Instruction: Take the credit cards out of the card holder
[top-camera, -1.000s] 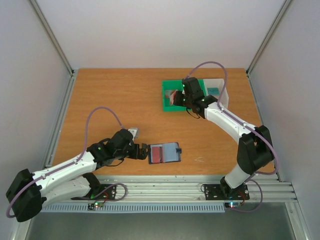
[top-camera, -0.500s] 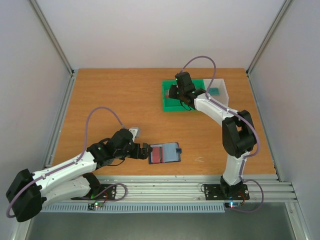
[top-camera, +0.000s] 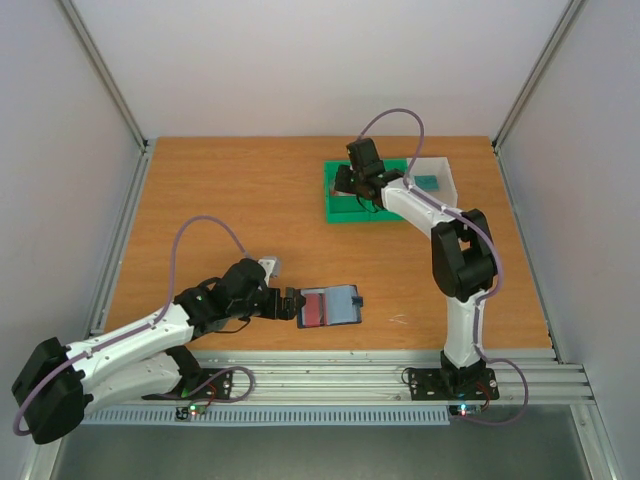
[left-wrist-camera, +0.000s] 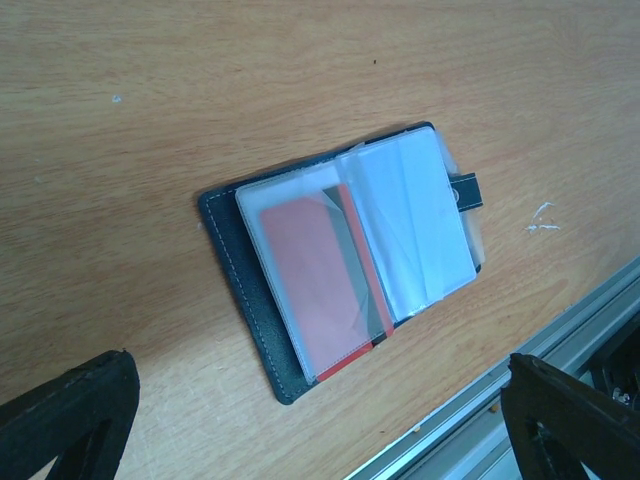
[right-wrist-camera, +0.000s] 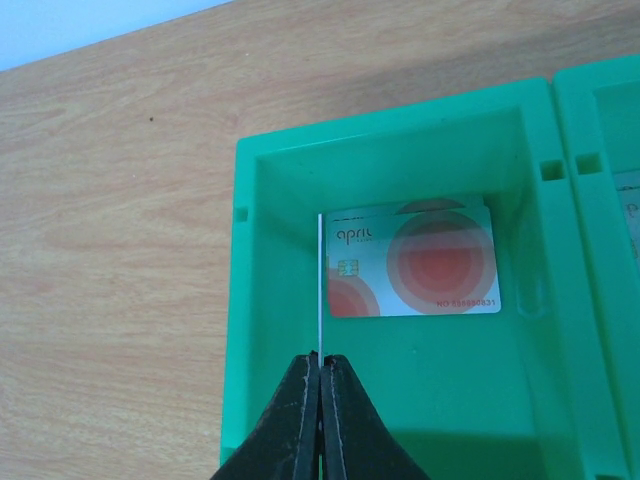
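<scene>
Noted at left one left gripper (top-camera: 293, 304), claw spread wide and holding nothing, just beside one card holder (top-camera: 332, 306) lying open near the front edge of the table (top-camera: 220, 200), one red card (left-wrist-camera: 315, 275) visible in its left sleeve. Counted further right two bins: green bin (right-wrist-camera: 400, 150) and white bin (top-camera: 447, 180). Found over the green one the right gripper (right-wrist-camera: 320, 375) pinching one edge-on card (right-wrist-camera: 320, 280), with one flat card (right-wrist-camera: 415, 262), white with red circles, on the bin floor.

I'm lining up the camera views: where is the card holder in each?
Top external: card holder lies open, low centre, just right of the left gripper.
Left wrist: card holder fills the centre, open.
Right wrist: not in it.
Shared landmark: the orange wooden table.
</scene>
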